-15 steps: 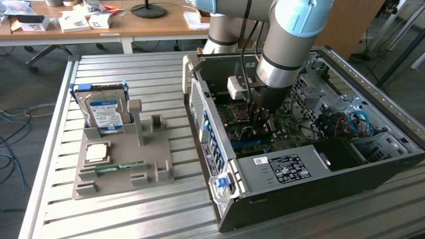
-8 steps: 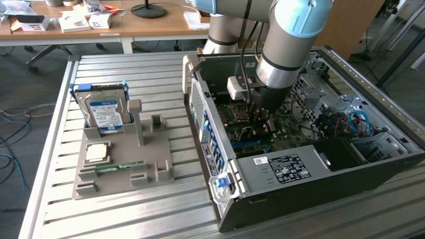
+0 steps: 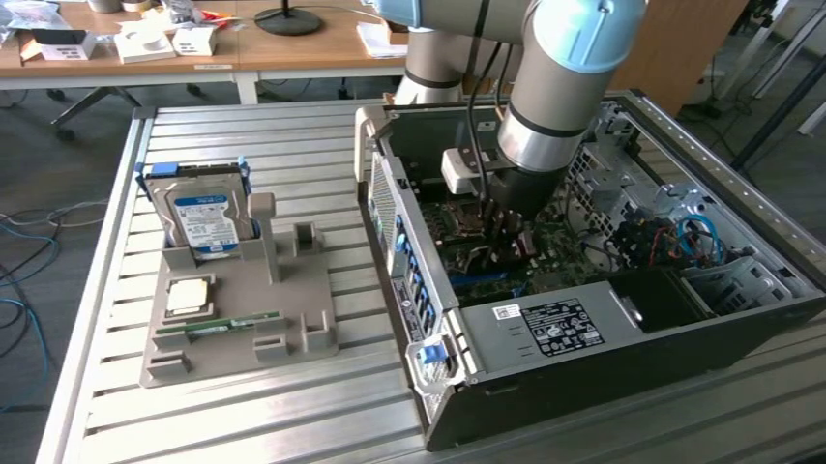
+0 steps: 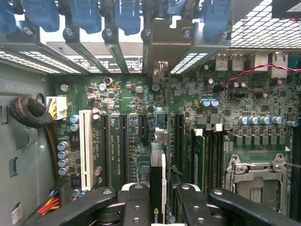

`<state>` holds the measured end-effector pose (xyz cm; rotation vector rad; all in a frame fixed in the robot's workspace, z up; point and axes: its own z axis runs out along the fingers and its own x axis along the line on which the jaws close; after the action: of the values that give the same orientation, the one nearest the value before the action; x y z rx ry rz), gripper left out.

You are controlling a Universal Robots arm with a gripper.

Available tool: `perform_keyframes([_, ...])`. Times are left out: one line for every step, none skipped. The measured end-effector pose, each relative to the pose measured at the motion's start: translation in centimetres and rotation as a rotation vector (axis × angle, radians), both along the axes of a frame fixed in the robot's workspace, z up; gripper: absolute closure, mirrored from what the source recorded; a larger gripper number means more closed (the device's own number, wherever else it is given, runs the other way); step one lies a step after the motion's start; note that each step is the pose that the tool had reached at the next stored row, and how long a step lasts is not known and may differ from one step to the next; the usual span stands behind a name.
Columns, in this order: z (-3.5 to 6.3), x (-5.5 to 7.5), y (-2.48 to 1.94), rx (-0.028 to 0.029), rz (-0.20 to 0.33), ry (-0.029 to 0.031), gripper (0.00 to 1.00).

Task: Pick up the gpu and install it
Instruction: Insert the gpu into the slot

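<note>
Gripper (image 4: 158, 200) clamped narrow on gpu (image 4: 158, 172), card on edge between its fingers. Gpu inside case (image 3: 555, 387), over motherboard (image 4: 122, 108) slots, bracket end toward case's rear wall. Seating: cannot tell.

A gray holder (image 3: 304, 324) sits toward the exterior view's left edge of the slatted metal table (image 3: 258, 416). A hard drive (image 3: 207, 217) stands upright at its far end, a square processor chip (image 3: 190, 295) lies flat in front of that, and a green memory stick (image 3: 220, 326) lies nearer the front edge. Just beside the holder, toward the opposite edge, an open computer case (image 3: 645, 367) lies on its side, showing a green motherboard (image 4: 122, 99) with a long white slot (image 4: 86, 148) and a metal-framed processor socket (image 4: 256, 176). Beyond the table's far edge stand wooden desks (image 3: 309, 48) carrying a round black stand base (image 3: 288, 21).
</note>
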<state>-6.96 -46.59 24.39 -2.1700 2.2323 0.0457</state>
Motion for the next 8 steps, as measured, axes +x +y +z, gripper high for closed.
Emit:
perform_keyframes([0.01,-0.01,0.00,-0.0073,0.000,0.0001,0.74])
perform_keyframes([0.01,0.00,0.00,-0.0156,0.000,0.0000,0.74])
perform_keyframes([0.01,0.00,-0.01,-0.0206,0.000,0.0001,0.74])
perform_keyframes([0.01,0.00,-0.01,-0.0211,0.000,0.0000,0.74])
perform_keyframes([0.02,0.00,-0.01,-0.0212,0.000,0.0000,0.74])
perform_keyframes([0.02,0.00,-0.01,-0.0212,0.000,0.0001,0.74])
perform_keyframes([0.02,0.00,-0.01,-0.0213,0.000,0.0001,0.74])
perform_keyframes([0.02,0.00,-0.01,-0.0213,0.000,0.0001,0.74])
